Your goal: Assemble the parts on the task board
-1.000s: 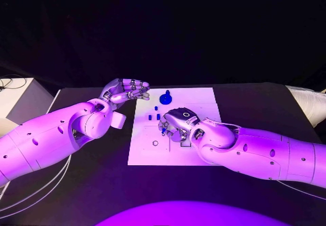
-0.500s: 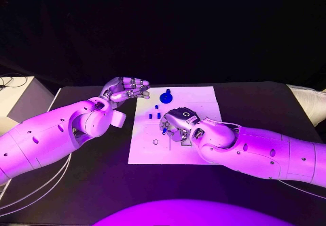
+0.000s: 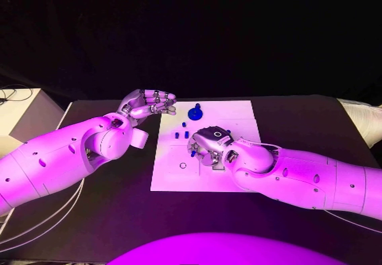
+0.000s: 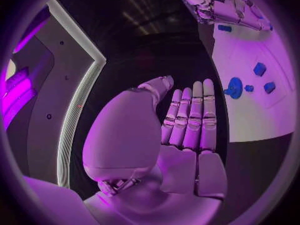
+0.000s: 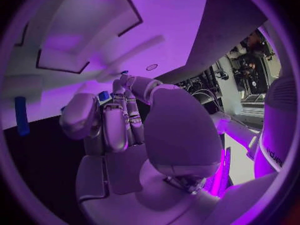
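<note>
Overhead, in the head view, the task board point(image 3: 208, 165) lies at the centre of the black table point(image 3: 318, 127). The left hand point(image 3: 148, 104) hovers off the board's 10 o'clock corner, its fingers curled toward the thumb with nothing visible between them. The right hand point(image 3: 208, 146) rests low over the board's middle, fingers bent downward; whether it holds a part cannot be told from this view. A round blue part point(image 3: 195, 114) stands on the board at 12 o'clock from the right hand, and three small blue parts point(image 3: 182, 133) lie just beside that hand at its 10 o'clock. A white box point(image 3: 24, 118) sits at the table's 9 o'clock edge.

In the left wrist view, the left hand point(image 4: 181, 135) shows straight fingers side by side and an empty palm. The board point(image 4: 250, 85) lies beyond the fingertips, carrying the round blue part point(image 4: 234, 87) and small blue parts point(image 4: 259, 69). The right hand point(image 4: 219, 5) is over the board's far end.

In the right wrist view, the right hand point(image 5: 125, 130) has its fingers curled, and a small blue piece point(image 5: 104, 95) shows at the fingertips; contact cannot be confirmed. A blue bar point(image 5: 21, 116) lies apart on the board point(image 5: 169, 20).
</note>
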